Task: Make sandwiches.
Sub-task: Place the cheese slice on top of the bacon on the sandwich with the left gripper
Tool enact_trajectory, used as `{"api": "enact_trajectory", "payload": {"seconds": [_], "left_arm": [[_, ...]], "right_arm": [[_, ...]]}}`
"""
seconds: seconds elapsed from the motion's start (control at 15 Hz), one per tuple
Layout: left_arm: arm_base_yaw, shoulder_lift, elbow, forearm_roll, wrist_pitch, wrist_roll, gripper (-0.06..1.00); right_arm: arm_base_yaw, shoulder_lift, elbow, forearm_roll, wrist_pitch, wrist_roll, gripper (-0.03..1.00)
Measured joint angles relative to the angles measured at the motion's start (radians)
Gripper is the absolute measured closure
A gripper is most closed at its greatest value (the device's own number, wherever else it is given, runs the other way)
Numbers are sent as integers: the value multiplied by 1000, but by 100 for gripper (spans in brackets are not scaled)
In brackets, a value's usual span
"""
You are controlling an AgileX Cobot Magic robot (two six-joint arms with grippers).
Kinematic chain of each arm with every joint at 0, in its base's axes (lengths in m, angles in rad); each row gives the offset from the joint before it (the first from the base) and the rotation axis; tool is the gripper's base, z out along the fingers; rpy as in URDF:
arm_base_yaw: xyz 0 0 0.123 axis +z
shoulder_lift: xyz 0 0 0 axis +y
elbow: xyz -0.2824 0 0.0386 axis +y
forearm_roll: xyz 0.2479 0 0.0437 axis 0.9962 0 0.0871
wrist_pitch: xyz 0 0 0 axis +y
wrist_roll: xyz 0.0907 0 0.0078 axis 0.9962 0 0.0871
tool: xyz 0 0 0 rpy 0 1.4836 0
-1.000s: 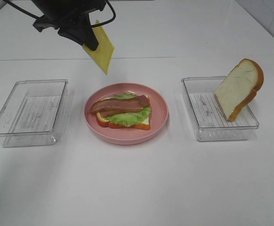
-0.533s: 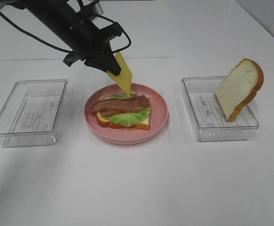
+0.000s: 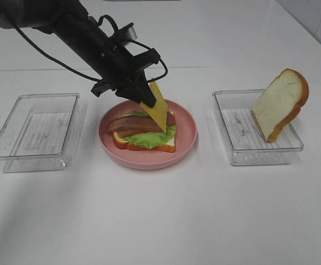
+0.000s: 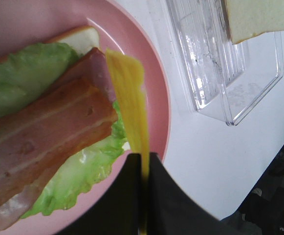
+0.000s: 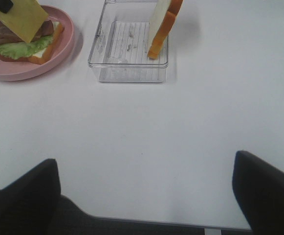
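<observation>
The open sandwich lies on the pink plate [image 3: 187, 130]: a bread slice [image 3: 168, 144], green lettuce [image 3: 149, 138] and bacon strips [image 3: 130, 124]. My left gripper [image 3: 140, 95] is shut on the yellow cheese square [image 3: 156, 109] and holds it tilted over the stack, its low corner at the bacon. In the left wrist view the cheese [image 4: 129, 98] shows edge-on above the bacon [image 4: 44, 132]. The second bread slice [image 3: 279, 105] leans upright in the right clear tray [image 3: 237, 149]. My right gripper [image 5: 146, 205] is open and empty, low over the table's front; it is out of the high view.
An empty clear tray [image 3: 33, 132] stands left of the plate. In the right wrist view the plate [image 5: 66, 41] and the tray [image 5: 127, 54] with the bread lie far ahead, with bare white table between.
My left gripper has come down and to the right with the cheese, from behind the plate to over the stack. The cheese corner now reaches the bacon.
</observation>
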Motion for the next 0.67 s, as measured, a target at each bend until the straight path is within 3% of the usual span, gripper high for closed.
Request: {"api": "enact_trajectory", "payload": {"seconds": [0.13, 0.47, 0.67], "left_arm": [[-6, 3, 3, 18, -17, -28, 94], [-5, 4, 3, 170, -19, -119, 94], [-5, 13, 3, 194, -18, -125, 94]], "right_arm": [[0, 0, 0, 0, 0, 0, 5], [0, 0, 0, 0, 0, 0, 5], [0, 0, 0, 0, 0, 0, 5]]}}
